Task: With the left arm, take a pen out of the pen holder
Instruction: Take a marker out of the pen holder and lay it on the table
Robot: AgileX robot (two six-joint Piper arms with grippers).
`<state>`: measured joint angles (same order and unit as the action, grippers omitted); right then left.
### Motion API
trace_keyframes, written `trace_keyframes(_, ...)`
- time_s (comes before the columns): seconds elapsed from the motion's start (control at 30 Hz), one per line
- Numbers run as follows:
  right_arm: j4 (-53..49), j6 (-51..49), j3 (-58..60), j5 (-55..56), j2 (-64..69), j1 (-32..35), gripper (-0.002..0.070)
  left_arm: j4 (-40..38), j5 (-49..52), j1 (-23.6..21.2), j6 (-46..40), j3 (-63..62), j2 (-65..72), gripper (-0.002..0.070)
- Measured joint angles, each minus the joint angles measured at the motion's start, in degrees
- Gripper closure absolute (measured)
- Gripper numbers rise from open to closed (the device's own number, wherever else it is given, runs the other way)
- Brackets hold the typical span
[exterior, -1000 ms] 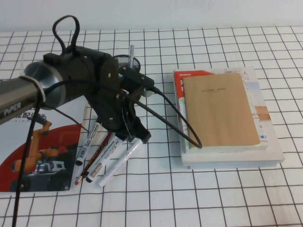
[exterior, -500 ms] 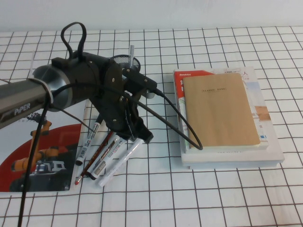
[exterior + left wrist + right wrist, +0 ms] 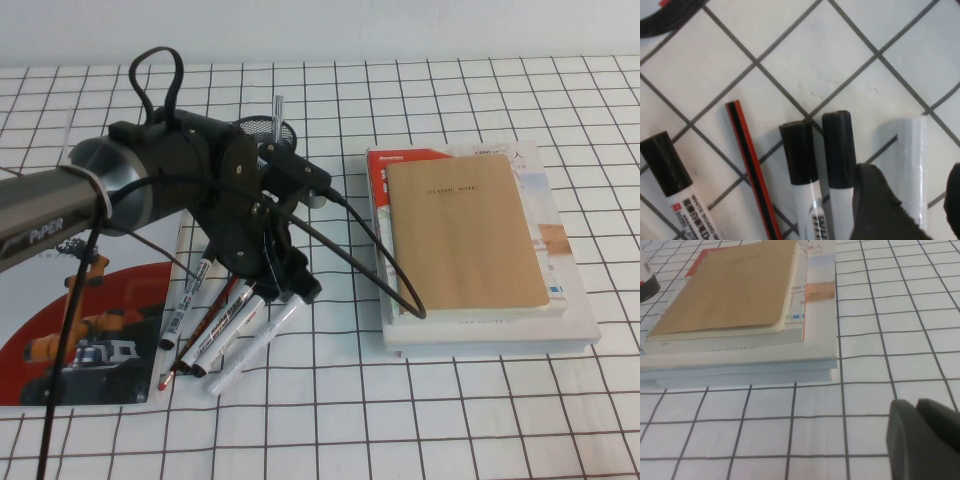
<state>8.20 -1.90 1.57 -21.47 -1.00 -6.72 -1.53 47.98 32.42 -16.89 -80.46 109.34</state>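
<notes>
Pen (image 3: 258, 345), white-barrelled, lies flat on the surface (image 3: 450, 400) among other markers (image 3: 215, 340), at about six o'clock from the pen holder (image 3: 268, 128), where another pen stands upright; left pincer (image 3: 288, 293) hovers low over it, jaws parted either side of the barrel, not clamping; this looks like the release step, so next should come a straight lift clear without nudging it; right pincer (image 3: 920, 435) hangs near the book stack (image 3: 740, 315), whether open or closed I cannot tell.

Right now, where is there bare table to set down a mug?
Free: the near strip in front of the pens and book stack, and the far strip behind the stack. The right gripper sits off the stack's right side. Crowded: the left gripper over the pens between brochure and stack, pen holder behind.
</notes>
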Motion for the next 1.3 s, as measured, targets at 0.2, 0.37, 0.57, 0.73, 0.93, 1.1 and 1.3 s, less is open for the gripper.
trace_keyframes(0.2, 0.0, 0.0, 0.0, 0.0, 0.0, 0.0, 0.069, 0.03, 1.58, 0.0, 0.0, 0.0, -2.21, 0.0572)
trace_keyframes(0.37, 0.0, 0.0, 0.0, 0.0, 0.0, 0.0, 0.069, 0.12, 1.86, 0.0, 0.47, 0.0, -7.27, 0.0662)
trace_keyframes(0.57, 0.0, 0.0, 0.0, 0.0, 0.0, 0.0, 0.069, 0.12, -0.76, 0.0, 2.09, 3.91, -17.72, 0.0674)
trace_keyframes(0.73, 0.0, 0.0, 0.0, 0.0, 0.0, 0.0, 0.069, 0.12, -7.07, 0.0, 4.37, 14.55, -30.8, 0.0675)
trace_keyframes(0.93, 0.0, 0.0, 0.0, 0.0, 0.0, 0.0, 0.069, 0.12, -15.37, 0.0, 6.93, 27.93, -47.17, 0.0675)
trace_keyframes(1.1, 0.0, 0.0, 0.0, 0.0, 0.0, 0.0, 0.069, 0.12, -19.6, 0.0, 8.7, 38.16, -59.66, 0.0675)
trace_keyframes(1.3, 0.0, 0.0, 0.0, 0.0, 0.0, 0.0, 0.069, 0.12, -23.8, 0.0, 12.26, 48.28, -72.91, 0.0675)
